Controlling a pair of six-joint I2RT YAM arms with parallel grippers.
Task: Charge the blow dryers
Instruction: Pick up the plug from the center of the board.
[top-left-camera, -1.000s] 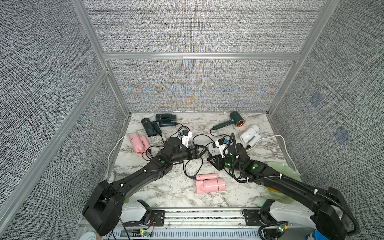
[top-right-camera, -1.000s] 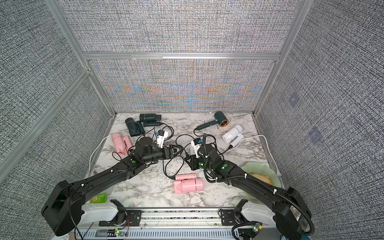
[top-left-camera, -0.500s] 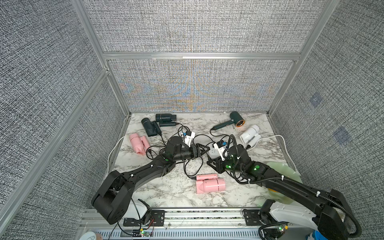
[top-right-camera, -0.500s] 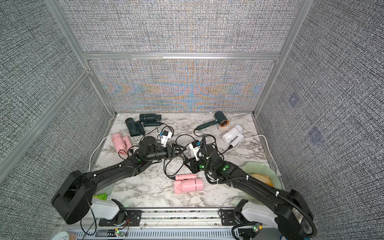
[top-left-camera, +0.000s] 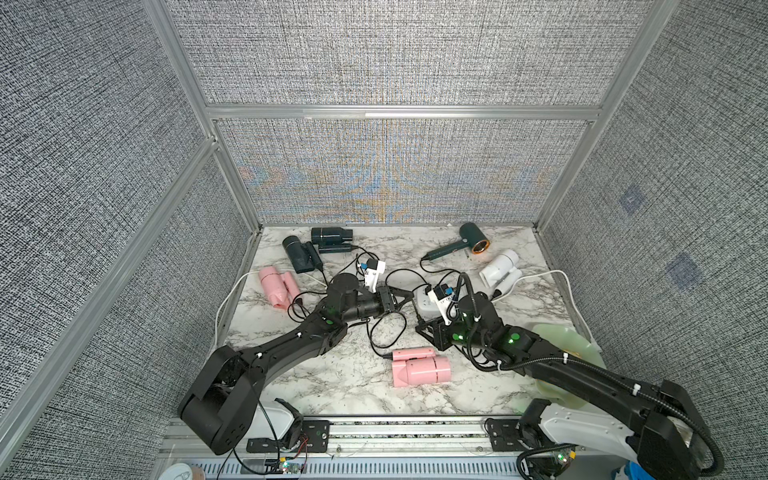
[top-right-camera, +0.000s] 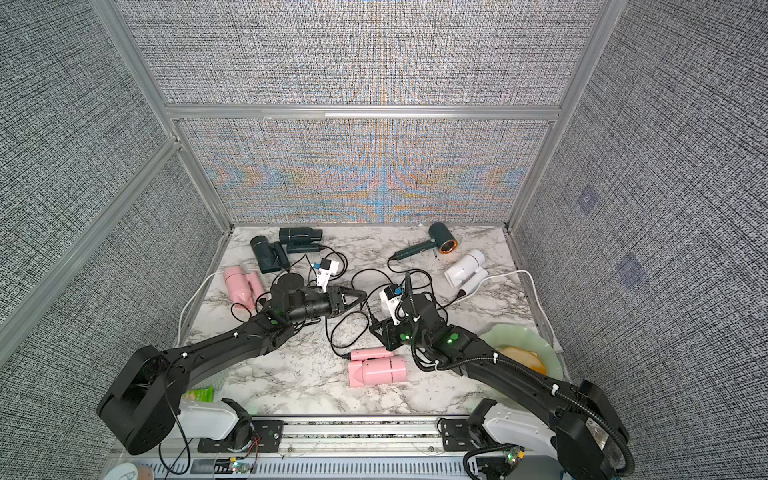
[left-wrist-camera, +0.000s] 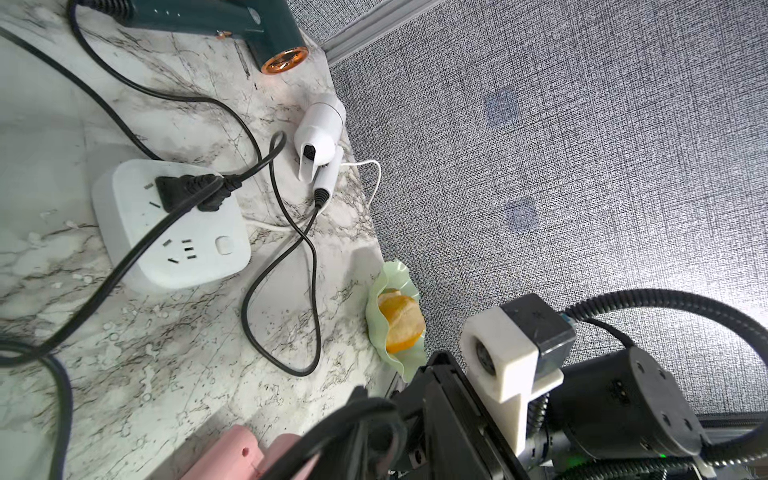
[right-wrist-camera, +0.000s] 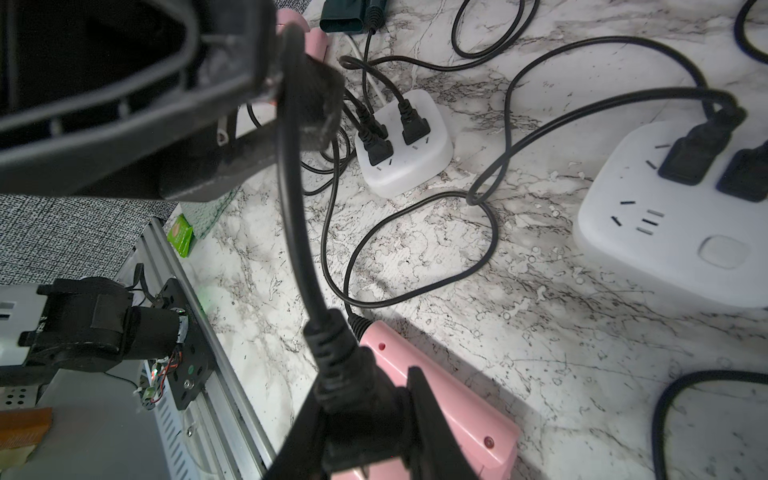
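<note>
Seating the black plug (right-wrist-camera: 353, 374), clamped in the right gripper (right-wrist-camera: 361, 432) close beside the pink blow dryer (right-wrist-camera: 440, 399), likely needs a sideways move to the socket block (right-wrist-camera: 623, 257), nearer that arm, while the left gripper (right-wrist-camera: 291, 91) pinches the cord (right-wrist-camera: 295, 216) in line above.

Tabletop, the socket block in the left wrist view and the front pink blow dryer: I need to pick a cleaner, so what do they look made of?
Tabletop: marble-look, white with grey veins and a soft sheen; stone or printed laminate, cannot tell.
Socket block: white moulded plastic, satin, with rounded corners.
Pink blow dryer: smooth pink plastic, fairly matte, with small recessed holes.
</note>
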